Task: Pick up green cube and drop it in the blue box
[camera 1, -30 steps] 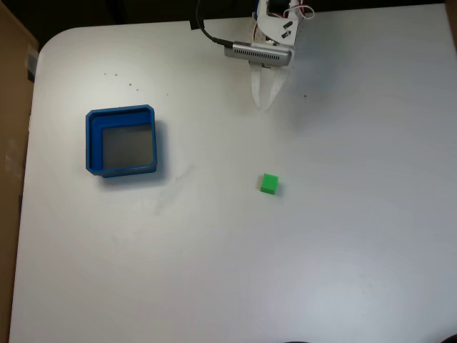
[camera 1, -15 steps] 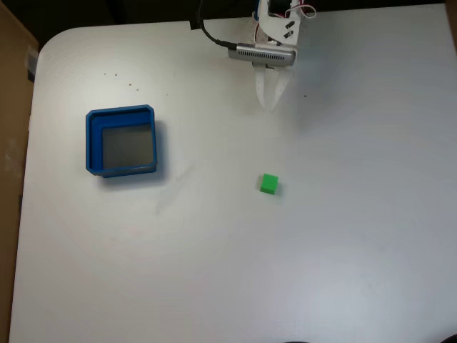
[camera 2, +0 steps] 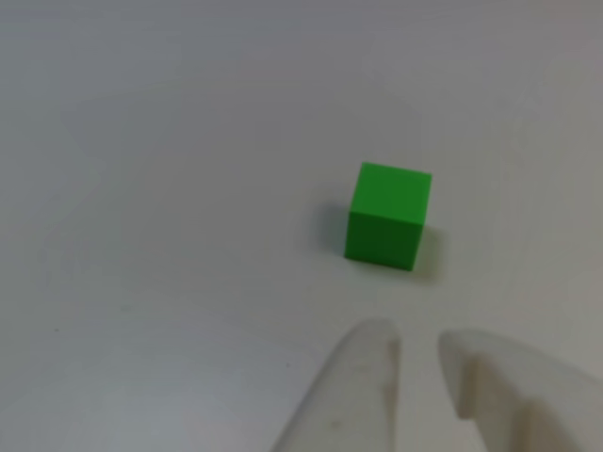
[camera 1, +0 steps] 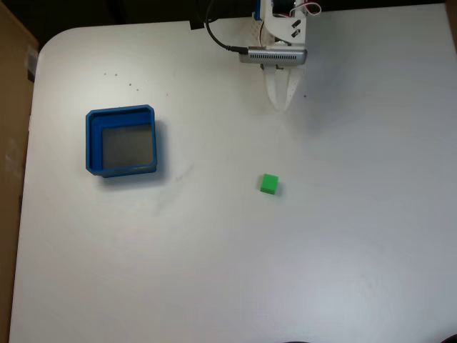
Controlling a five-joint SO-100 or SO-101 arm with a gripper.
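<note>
Since a second ago, the pincer (camera 1: 279,103) has shifted right along the desk's (camera 1: 357,214) far edge, lining up above the green cube (camera 1: 269,184), well apart from it. Its fingertips (camera 2: 377,344) appear nearly closed and empty. The cube rests mid-desk, right of the blue box (camera 1: 121,141). White desk; dark surroundings.
</note>
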